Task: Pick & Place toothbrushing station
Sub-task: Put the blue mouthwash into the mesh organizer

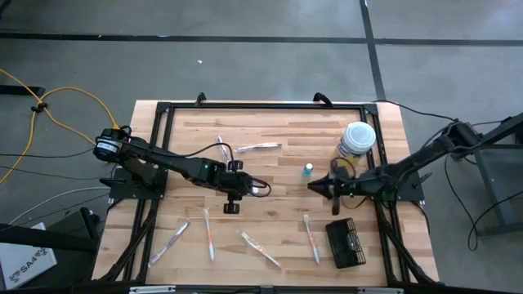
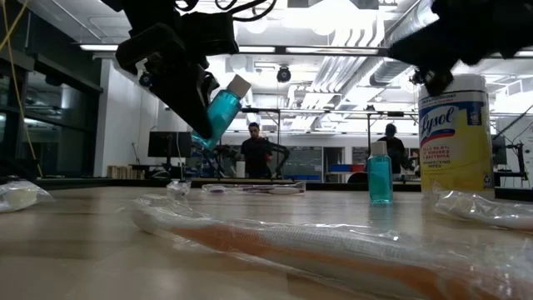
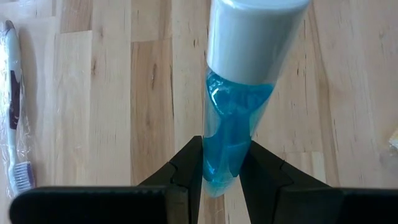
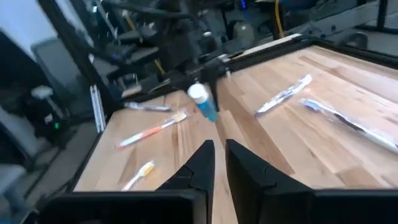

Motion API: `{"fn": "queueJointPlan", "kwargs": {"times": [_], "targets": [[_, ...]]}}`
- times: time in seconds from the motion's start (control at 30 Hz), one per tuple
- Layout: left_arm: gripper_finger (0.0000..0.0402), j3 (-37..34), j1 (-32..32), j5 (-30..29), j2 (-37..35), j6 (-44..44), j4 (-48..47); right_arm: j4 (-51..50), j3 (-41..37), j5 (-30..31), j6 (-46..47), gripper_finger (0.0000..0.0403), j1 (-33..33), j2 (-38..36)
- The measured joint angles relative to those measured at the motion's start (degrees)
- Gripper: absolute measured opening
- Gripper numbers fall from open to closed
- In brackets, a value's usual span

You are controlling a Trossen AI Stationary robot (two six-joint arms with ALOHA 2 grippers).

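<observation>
My left gripper (image 1: 245,186) is over the middle of the table, shut on a blue tube with a white cap (image 3: 239,93). The tube also shows in the low view (image 2: 221,112), raised above the table. My right gripper (image 1: 315,186) hovers right of centre, shut and empty, its fingers (image 4: 202,163) pointing toward the tube. The black wire-mesh basket (image 1: 346,242) rests on its base on the table near the front right, apart from both grippers. My left gripper pinches the tube's flat lower end (image 3: 217,177), opposite the cap, between its two fingers (image 3: 186,177). The tube is lifted clear of the table. It is tilted, with its white cap (image 2: 240,86) higher than the fingers and pointing toward the table's right.
A small blue bottle (image 1: 307,171) stands upright between the grippers, toward the far side. A yellow canister with a white lid (image 1: 357,139) stands at the far right. Several wrapped toothbrushes (image 1: 261,249) lie along the near half and at the far middle (image 1: 257,148). People stand in the room behind (image 2: 254,150).
</observation>
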Motion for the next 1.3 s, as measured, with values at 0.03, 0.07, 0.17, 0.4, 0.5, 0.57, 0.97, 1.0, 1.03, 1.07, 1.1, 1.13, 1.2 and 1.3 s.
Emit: {"fn": "queueJointPlan", "kwargs": {"times": [0.03, 0.07, 0.17, 0.4, 0.5, 0.57, 0.97, 1.0, 1.03, 1.07, 1.1, 1.13, 1.2, 1.3], "targets": [[0.0079, 0.0, 0.01, 0.31, 0.0, 0.02, 0.03, 0.3, 1.52, -0.38, -0.69, 0.0037, 0.0, 1.73], [0.0079, 0.0, 0.02, 0.69, 0.0, 0.0, 0.07, 0.16, 2.69, -0.64, -1.3, 0.0038, 0.0, 3.29], [0.0079, 0.0, 0.02, 1.06, 0.0, 0.0, 0.05, -0.3, 6.33, -1.4, -3.16, 0.0039, -0.01, 8.32], [0.0079, 0.0, 0.02, 1.41, 0.0, 0.0, 0.06, -0.18, 16.48, -1.84, -10.68, 0.004, 0.0, 19.54], [0.0079, 0.0, 0.02, 1.4, 0.0, 0.0, 0.03, -0.89, 21.13, -1.85, -15.4, 0.004, 0.0, 24.04], [0.0079, 0.0, 0.02, 1.41, 0.0, 0.0, -0.11, -1.2, 24.16, -1.86, -18.13, 0.004, 0.0, 26.83], [0.0079, 0.0, 0.02, 1.4, 0.0, 0.0, -0.12, 1.98, 27.3, 0.25, -15.09, 0.0026, -0.81, 36.53], [0.0079, 0.0, 0.02, 1.41, 0.0, 0.0, -0.12, 3.1, 27.3, -0.04, -15.36, 0.0024, -0.93, 37.15], [0.0079, 0.0, 0.02, 1.41, 0.0, 0.0, -0.13, 4.32, 27.32, -0.27, -15.77, 0.0021, -1.1, 37.78], [0.0079, 0.0, 0.02, 1.4, 0.0, 0.0, -0.11, 4.91, 27.32, -0.45, -16.42, 0.0019, -1.29, 38.3], [0.0079, 0.0, 0.02, 1.41, 0.0, 0.0, -0.11, 5.35, 27.32, -0.64, -16.72, 0.0017, -1.44, 38.76], [0.0079, 0.0, 0.02, 1.44, 0.0, 0.0, -0.13, 5.67, 27.32, -0.85, -16.71, 0.0015, -1.64, 39.0], [0.0079, 0.0, 0.02, 1.98, 0.0, 0.0, -0.13, 6.3, 27.32, -0.74, -15.29, 0.0012, -2.21, 38.98], [0.0079, 0.0, 0.02, 2.57, 0.0, 0.01, -0.12, 6.48, 27.32, 0.16, -11.48, 0.0016, -3.2, 38.89]]}}
